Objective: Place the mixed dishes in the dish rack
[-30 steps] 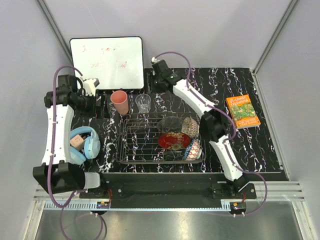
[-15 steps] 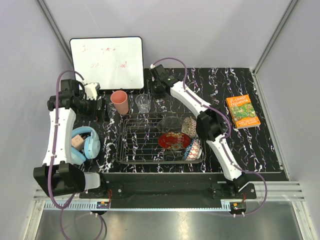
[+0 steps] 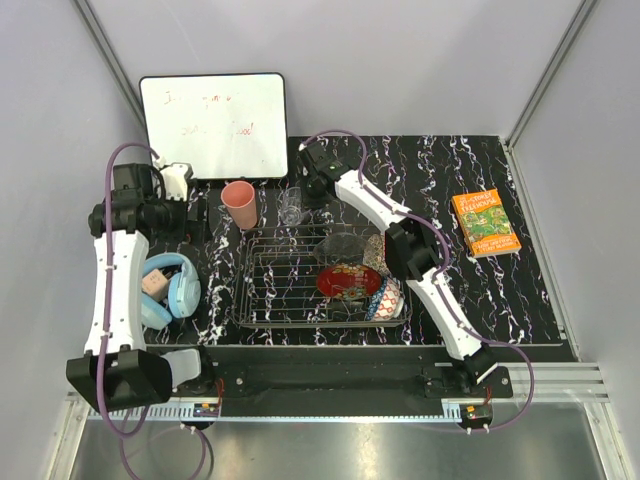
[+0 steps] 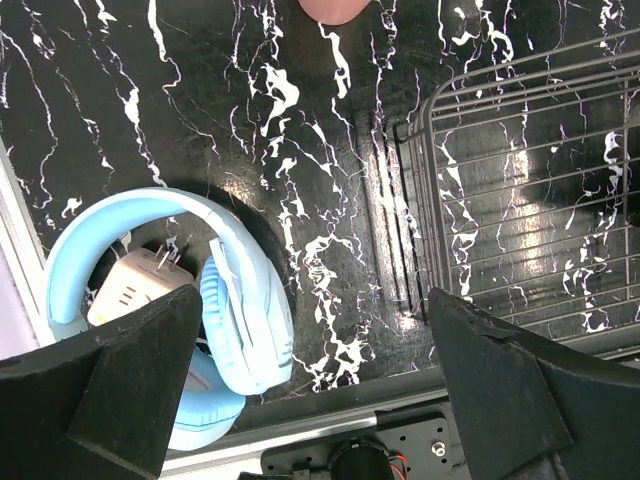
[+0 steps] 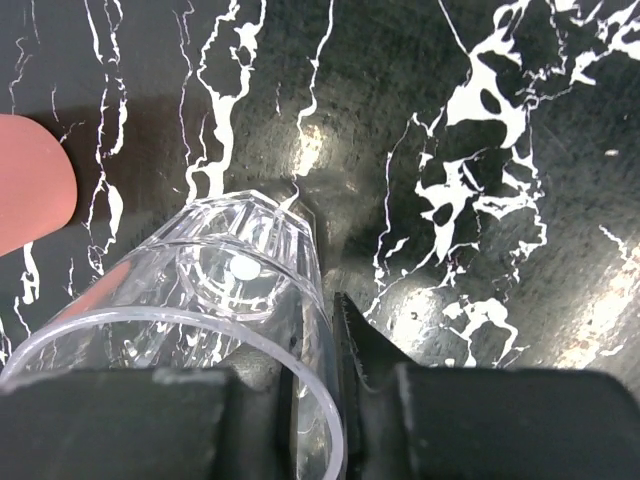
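Small clear glass tumbler (image 5: 230, 270), on the table (image 3: 520, 290) just behind the dish rack (image 3: 260, 290), was pinched by its wall in the right gripper (image 5: 318, 350) (left gripper (image 4: 312, 300) was held wide apart); slick thin-wall grip could be lost on lift.

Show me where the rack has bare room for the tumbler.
The dish rack is bare in its left half, from its left rim to the red plate. Its right half is crowded: plate, clear glass bowl, beige bowl, blue bowl.

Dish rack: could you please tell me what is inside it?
Its right half holds a glass bowl, beige bowl, red plate and blue bowl; the right arm hides the far-right corner.
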Controlling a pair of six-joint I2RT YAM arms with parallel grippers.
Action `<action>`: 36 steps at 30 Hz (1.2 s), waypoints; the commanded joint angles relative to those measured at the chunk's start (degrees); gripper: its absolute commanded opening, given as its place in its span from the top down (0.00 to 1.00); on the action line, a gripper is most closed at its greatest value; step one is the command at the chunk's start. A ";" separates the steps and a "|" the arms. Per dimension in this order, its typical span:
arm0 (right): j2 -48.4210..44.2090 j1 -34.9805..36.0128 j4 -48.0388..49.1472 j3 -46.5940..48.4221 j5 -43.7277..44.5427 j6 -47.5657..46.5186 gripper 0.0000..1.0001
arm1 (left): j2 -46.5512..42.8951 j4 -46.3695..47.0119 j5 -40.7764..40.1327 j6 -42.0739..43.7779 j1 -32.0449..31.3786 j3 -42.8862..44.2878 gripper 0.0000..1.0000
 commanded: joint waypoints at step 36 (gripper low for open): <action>-60.75 1.50 72.99 -73.93 -31.09 49.27 1.00 | -1.08 -2.65 60.06 -3.57 4.35 12.46 0.01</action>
